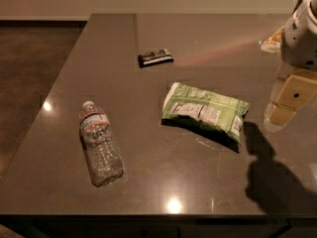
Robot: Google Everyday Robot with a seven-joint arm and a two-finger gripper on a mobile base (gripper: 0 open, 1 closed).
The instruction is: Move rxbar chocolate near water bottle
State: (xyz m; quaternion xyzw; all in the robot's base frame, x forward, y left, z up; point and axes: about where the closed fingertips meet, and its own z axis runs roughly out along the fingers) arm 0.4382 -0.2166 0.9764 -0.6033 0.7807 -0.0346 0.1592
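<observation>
The rxbar chocolate (155, 57) is a small flat black bar with white markings, lying at the far middle of the dark table (148, 182). The water bottle (100, 144) is a clear crinkled bottle with a white cap and a reddish-and-blue label band; it lies on its side at the front left, cap pointing away. My gripper (287, 100) hangs above the right side of the table, well to the right of the bar and apart from everything. It holds nothing.
A green-and-white snack bag (205, 111) lies in the middle, between the gripper and the bottle. The table's left edge runs diagonally beside the bottle, with floor beyond. The arm's shadow falls at the front right.
</observation>
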